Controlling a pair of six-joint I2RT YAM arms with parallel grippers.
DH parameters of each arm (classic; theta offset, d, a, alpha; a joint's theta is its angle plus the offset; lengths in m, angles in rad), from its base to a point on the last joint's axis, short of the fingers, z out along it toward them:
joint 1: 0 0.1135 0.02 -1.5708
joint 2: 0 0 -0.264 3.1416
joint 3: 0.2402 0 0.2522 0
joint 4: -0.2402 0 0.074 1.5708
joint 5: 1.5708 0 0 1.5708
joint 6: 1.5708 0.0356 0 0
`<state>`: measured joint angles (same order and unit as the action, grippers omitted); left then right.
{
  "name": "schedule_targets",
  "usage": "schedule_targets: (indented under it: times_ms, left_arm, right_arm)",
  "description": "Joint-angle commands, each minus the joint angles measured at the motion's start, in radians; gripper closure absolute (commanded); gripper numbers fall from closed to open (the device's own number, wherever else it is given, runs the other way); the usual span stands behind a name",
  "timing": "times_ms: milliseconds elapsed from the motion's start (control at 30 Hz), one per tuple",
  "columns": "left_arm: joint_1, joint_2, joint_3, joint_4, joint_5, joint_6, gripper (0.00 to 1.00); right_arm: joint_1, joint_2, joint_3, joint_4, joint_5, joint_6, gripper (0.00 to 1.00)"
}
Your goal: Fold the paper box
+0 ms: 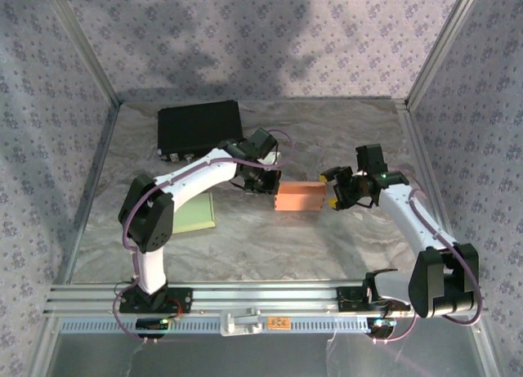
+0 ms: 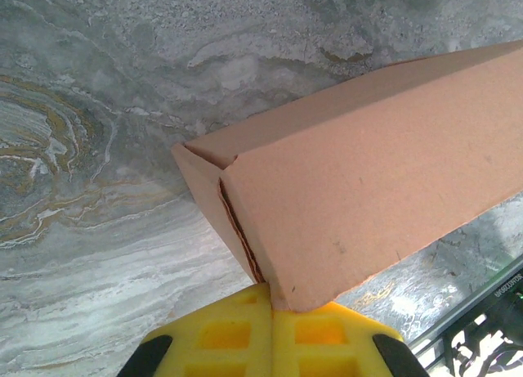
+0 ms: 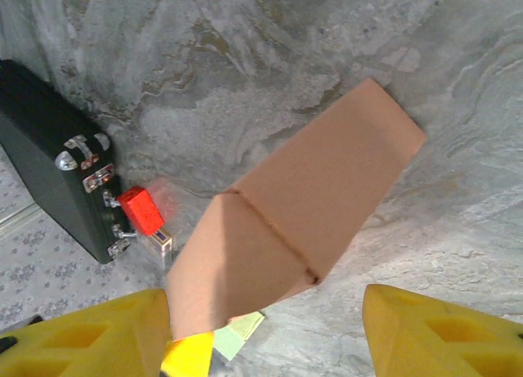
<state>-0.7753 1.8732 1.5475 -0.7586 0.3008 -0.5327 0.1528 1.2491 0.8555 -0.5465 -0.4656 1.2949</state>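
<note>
Left claw [image 2: 271, 307] shut at the paper box [image 2: 368, 172] corner, right claw [image 3: 265, 320] open astride its other end; I judge it light, crushable, best held by creases.

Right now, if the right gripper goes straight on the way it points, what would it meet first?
Most likely the orange-brown cardboard box: its near end sits just ahead of the open right gripper, in line with it. Depth is hard to judge, so contact may come almost at once.

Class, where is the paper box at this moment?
In the top view the paper box is mid-table, between the left gripper and right gripper, nearer the arms than the black case.
</note>
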Motion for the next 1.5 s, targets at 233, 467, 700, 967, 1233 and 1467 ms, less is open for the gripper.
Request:
schedule_targets:
  times_ms: [233,467,700,967,1233,1467]
  left_arm:
    - [-0.005,-0.053,0.004,-0.041,-0.027,-0.016,0.8]
    - [0.034,-0.121,-0.014,-0.015,0.016,-0.112,0.64]
    - [0.096,-0.099,-0.053,0.056,0.122,-0.203,0.6]
    - [0.09,-0.051,-0.079,0.12,0.162,-0.208,0.6]
    - [0.082,-0.037,-0.138,0.154,0.162,-0.205,0.62]
    - [0.07,-0.023,-0.183,0.167,0.167,-0.19,0.69]
  right_arm:
    - [-0.01,0.034,-0.048,-0.038,-0.021,-0.053,0.48]
    - [-0.013,0.039,-0.078,-0.05,-0.021,-0.079,0.51]
    - [-0.014,0.043,-0.082,-0.05,-0.015,-0.087,0.51]
    - [-0.013,0.047,-0.084,-0.08,-0.011,-0.097,0.52]
    - [-0.013,0.061,-0.09,-0.084,-0.006,-0.108,0.53]
    - [-0.013,0.066,-0.098,-0.097,0.001,-0.114,0.54]
